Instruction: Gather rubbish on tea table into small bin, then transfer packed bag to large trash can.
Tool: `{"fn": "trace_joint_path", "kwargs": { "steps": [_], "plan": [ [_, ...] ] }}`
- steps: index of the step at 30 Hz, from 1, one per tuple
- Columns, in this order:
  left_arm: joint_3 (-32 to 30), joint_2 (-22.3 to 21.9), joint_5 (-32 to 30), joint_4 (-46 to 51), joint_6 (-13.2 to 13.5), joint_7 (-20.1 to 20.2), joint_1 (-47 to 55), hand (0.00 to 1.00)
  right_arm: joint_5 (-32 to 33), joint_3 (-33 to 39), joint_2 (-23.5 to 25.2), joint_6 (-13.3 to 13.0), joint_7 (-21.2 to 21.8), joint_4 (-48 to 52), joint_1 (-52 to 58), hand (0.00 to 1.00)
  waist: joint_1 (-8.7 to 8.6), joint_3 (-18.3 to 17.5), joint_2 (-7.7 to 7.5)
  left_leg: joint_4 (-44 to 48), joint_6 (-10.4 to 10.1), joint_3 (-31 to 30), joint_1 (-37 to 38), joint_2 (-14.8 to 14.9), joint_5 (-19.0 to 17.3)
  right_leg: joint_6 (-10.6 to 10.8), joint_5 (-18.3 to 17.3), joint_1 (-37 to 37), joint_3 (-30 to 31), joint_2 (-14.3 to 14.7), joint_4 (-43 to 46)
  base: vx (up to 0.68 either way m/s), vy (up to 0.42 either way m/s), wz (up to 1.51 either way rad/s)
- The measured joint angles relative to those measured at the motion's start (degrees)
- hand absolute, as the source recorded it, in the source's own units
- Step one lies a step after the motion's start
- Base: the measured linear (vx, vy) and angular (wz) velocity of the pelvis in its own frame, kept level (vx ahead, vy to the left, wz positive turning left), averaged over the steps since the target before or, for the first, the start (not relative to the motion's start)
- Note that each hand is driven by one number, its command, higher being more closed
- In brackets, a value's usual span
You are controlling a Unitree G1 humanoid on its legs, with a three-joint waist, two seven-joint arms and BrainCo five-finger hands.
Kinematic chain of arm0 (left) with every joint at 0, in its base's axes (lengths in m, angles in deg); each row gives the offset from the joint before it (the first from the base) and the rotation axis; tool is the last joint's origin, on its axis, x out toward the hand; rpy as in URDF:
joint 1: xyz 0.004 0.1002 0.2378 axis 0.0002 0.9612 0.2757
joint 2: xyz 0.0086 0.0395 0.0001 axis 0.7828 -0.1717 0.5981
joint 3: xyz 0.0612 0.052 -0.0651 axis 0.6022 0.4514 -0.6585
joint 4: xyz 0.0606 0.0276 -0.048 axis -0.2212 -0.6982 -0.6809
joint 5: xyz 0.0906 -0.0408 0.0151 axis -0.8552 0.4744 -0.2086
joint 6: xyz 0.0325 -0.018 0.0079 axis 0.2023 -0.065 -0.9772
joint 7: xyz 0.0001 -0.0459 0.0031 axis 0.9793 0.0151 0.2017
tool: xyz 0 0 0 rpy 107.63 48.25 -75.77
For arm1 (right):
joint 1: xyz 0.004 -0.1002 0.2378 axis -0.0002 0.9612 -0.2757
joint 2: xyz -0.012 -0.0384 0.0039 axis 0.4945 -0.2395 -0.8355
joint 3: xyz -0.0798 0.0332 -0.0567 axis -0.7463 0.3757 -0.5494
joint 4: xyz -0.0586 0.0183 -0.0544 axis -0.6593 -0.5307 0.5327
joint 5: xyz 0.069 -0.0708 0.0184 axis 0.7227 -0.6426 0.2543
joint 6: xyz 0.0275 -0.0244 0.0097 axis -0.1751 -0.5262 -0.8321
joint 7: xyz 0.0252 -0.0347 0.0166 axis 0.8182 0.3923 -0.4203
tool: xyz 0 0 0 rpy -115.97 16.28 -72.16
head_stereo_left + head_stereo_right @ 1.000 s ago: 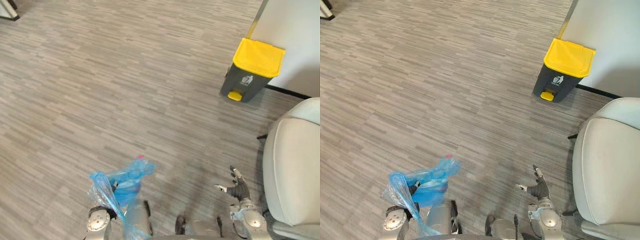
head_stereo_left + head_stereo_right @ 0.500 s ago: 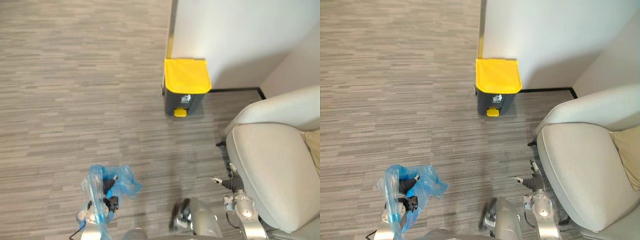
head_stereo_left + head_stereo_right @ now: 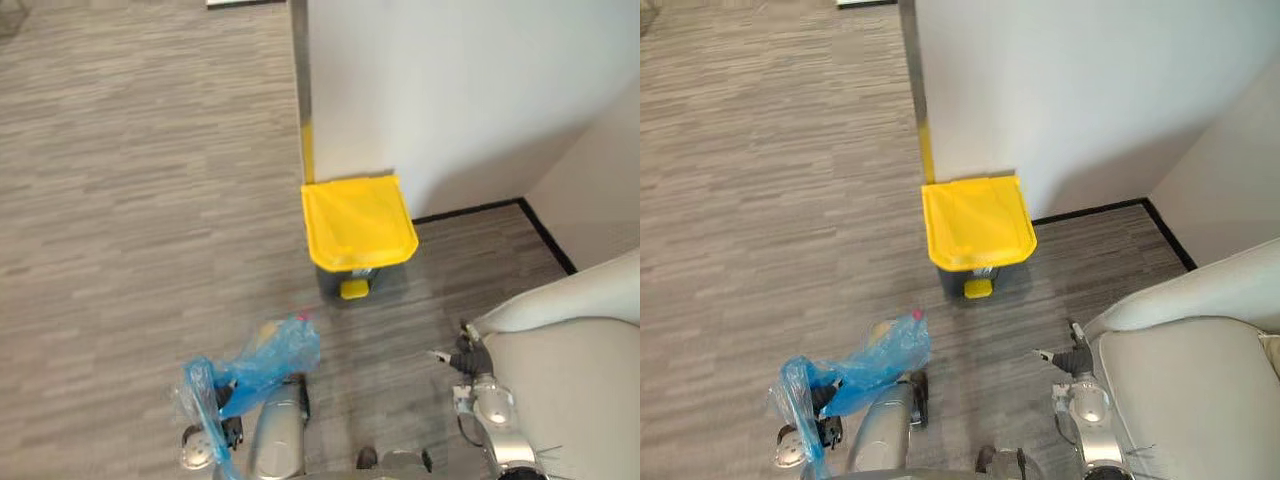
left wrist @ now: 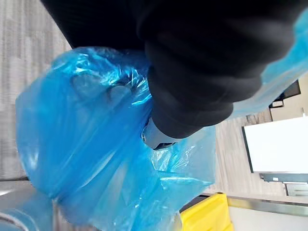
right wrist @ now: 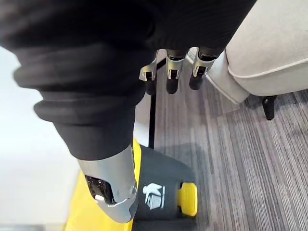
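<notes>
The robot stood on the grey striped floor [image 3: 120, 200], facing the large trash can [image 3: 358, 222], which sat with its yellow lid down against the corner of a white wall [image 3: 450, 90]. Its left arm was bent low at its side, and the left hand [image 3: 823, 402] was curled into a bunch of the blue bag [image 3: 270, 355], with plastic wrapped round the fingers. The filled end of the bag stuck out forward and inward from that hand, clear of the floor and pointing toward the can but well short of it. The right arm hung low on the other side, just beside a pale armchair [image 3: 570, 400]. The right hand [image 3: 1076, 360] held nothing; its fingers [image 5: 172, 82] were loose and nearly straight, reaching forward, with the thumb apart from them.
</notes>
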Motion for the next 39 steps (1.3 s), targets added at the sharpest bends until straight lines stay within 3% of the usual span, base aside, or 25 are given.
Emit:
{"fn": "trace_joint_path", "kwargs": {
  "steps": [2, 3, 4, 5, 6, 7, 10, 11, 12, 13, 15, 18, 26, 29, 34, 37, 39],
  "plan": [
    [0.1, 0.5, 0.0, 0.5, 0.1, 0.0, -0.9, 1.00, -0.4, 0.4, 0.3, 0.0, 0.0, 0.0, 1.0, 0.00, 0.00, -0.9, -2.07, 0.6, 1.4, 2.5, 1.5, -2.3, -4.0, 1.7, 0.0, -2.5, 1.1, -3.7, 6.9, 0.60, 0.252, -0.26],
    [0.2, 0.4, 0.0, 0.5, 0.1, 0.0, -0.8, 1.00, -0.5, 0.4, 0.3, 0.0, 0.0, 0.0, 0.9, 0.00, -0.19, -0.8, -2.19, 1.0, 2.2, 3.3, 2.8, -2.8, -5.0, 3.0, 0.7, -3.4, 1.1, -4.9, 10.9, 0.65, 0.299, -0.34],
    [0.3, 0.4, 0.0, 0.4, 0.1, 0.0, -0.7, 1.00, -0.5, 0.4, 0.6, 0.0, 0.0, -0.1, 0.3, 0.00, -1.05, -0.8, -2.10, 0.9, 3.1, 3.7, 5.7, -3.6, -7.1, 6.7, 3.2, -5.8, 1.0, -6.7, 19.7, 0.52, 0.243, -0.10],
    [0.4, 0.8, 0.0, 0.4, 0.0, -0.1, -0.6, 1.00, -0.6, 0.4, 1.0, 0.0, 0.0, -0.7, 0.3, 0.00, -1.82, -0.6, -1.94, 0.3, 3.6, 3.6, 8.7, -3.9, -8.5, 6.4, 2.4, -8.0, 0.8, -7.7, 27.2, 0.48, 0.193, -0.04],
    [0.5, 1.2, 0.0, 0.4, 0.0, -0.1, -0.7, 1.00, -0.6, 0.1, 1.4, 0.0, 0.0, -1.5, 0.2, 0.00, -1.84, -0.5, -1.78, -0.9, 3.8, 3.6, 12.2, -3.9, -9.0, 4.4, 1.2, -10.2, 0.2, -8.0, 31.7, 0.36, 0.118, -0.03],
    [0.5, 1.3, 0.0, 0.6, 0.0, -0.1, -0.8, 1.00, -0.6, -0.2, 1.5, 0.0, 0.0, -1.5, 0.3, 0.00, -1.72, -0.6, -1.77, -1.8, 3.8, 3.5, 13.9, -3.9, -9.0, 3.4, 0.7, -11.9, -0.6, -8.1, 32.7, 0.46, 0.106, -0.02],
    [0.5, 2.1, 0.0, 0.7, 0.1, -0.2, -1.2, 1.00, -1.2, -0.8, 1.4, -0.1, -0.1, -1.4, -0.2, 0.00, -2.37, -0.8, -1.72, -4.3, 3.8, 1.8, 17.3, -3.8, -9.0, 2.3, 0.3, -17.2, -2.2, -6.1, 22.6, 0.36, 0.009, 0.39],
    [0.1, 2.2, 0.0, 0.7, 0.1, -0.3, -1.0, 1.00, -1.7, -0.4, 1.5, -0.1, -0.1, -1.6, -0.1, 0.00, -2.78, -1.0, -2.05, -4.0, 2.9, 1.5, 18.2, -4.2, -9.4, 1.1, 4.3, -17.4, -2.1, -5.0, 12.0, 0.27, -0.056, 0.55],
    [-0.1, 2.4, 0.0, 0.6, 0.1, -0.3, -0.8, 1.00, -1.7, -0.3, 1.4, -0.1, -0.2, -1.6, 0.0, 0.00, -2.52, -1.2, -2.62, -3.8, 1.3, 1.3, 19.1, -5.0, -10.5, 1.2, 12.2, -18.1, -1.7, -5.2, 7.0, 0.27, -0.072, 0.61],
    [-0.2, 2.0, 0.0, -0.1, -0.2, -0.4, -0.8, 1.00, -1.7, 0.3, 1.3, 0.0, -0.2, -1.9, 0.0, 0.00, -2.87, -1.4, -1.80, -3.8, 0.8, 0.5, 19.5, -4.7, -10.9, 1.2, 11.8, -17.0, -2.3, -5.1, 7.3, 0.26, -0.060, 0.39],
    [-0.2, 1.2, 0.0, 0.2, -0.1, -0.4, 0.1, 1.00, -1.7, 1.0, 1.3, -0.1, -1.1, -1.9, 0.4, 0.00, -1.26, -2.9, -0.09, -5.2, 0.3, -0.1, 20.3, -3.2, -11.1, 0.8, 12.3, -14.5, -2.7, -3.4, 2.5, 0.25, -0.081, 0.05],
    [-0.8, 0.7, 0.0, -0.1, 0.0, -0.3, -0.1, 1.00, -1.6, 2.0, 1.3, -0.1, -1.1, -2.1, -0.2, 0.00, -1.34, -3.3, 0.71, -8.0, -0.5, -0.4, 21.5, -1.9, -10.9, -0.1, 14.3, -12.0, -3.7, -1.5, -2.1, 0.16, -0.086, 0.00],
    [0.8, 0.2, 0.0, -3.7, -0.1, -0.2, -2.0, 1.00, -0.3, 5.4, 1.4, 0.0, -1.2, -4.1, 1.9, 0.00, -1.54, -4.5, 0.40, -11.2, -1.6, -3.5, 23.7, -3.1, -9.8, 0.8, 16.0, -7.0, -6.8, -2.0, -8.3, 0.04, 0.009, 0.18],
    [2.2, -0.3, 0.0, -3.7, 0.0, -0.2, -2.1, 1.00, 0.5, 5.9, 1.5, -0.1, -1.3, -4.2, 1.5, 0.00, -1.50, -4.5, 0.28, -11.1, -1.8, -2.8, 22.6, -4.1, -8.3, 1.2, 16.3, -7.0, -8.2, -3.3, -8.5, -0.06, 0.038, 0.29],
    [3.0, -0.3, 0.0, -3.7, -0.1, -0.1, -1.2, 1.00, 0.8, 7.7, 3.7, 0.0, -2.0, -5.4, -0.4, 0.00, -1.34, -4.5, 0.23, -11.3, -1.8, -1.2, 20.8, -3.4, -8.4, 0.9, 16.8, -8.9, -8.8, -3.0, -7.9, -0.09, -0.002, 0.08],
    [3.2, -0.1, 0.1, -3.7, -0.5, -0.1, -0.8, 1.00, 0.8, 7.7, 3.8, 0.3, -3.1, -6.0, -1.2, 0.00, -1.38, -4.1, -0.45, -10.5, -0.3, 0.9, 19.6, -3.3, -10.2, 1.4, 13.2, -12.2, -8.6, -4.4, -1.8, -0.14, 0.003, 0.04],
    [4.3, 1.5, 0.0, -3.5, -1.1, -0.1, -0.8, 1.00, 1.0, 8.2, 4.3, 0.5, -3.8, -5.9, -0.1, 0.00, -1.98, -3.3, -2.43, -6.0, 1.7, 4.0, 20.1, -4.0, -12.6, 2.3, 8.5, -13.6, -10.3, -8.0, 5.6, -0.05, 0.037, 0.38]
  ]
}}
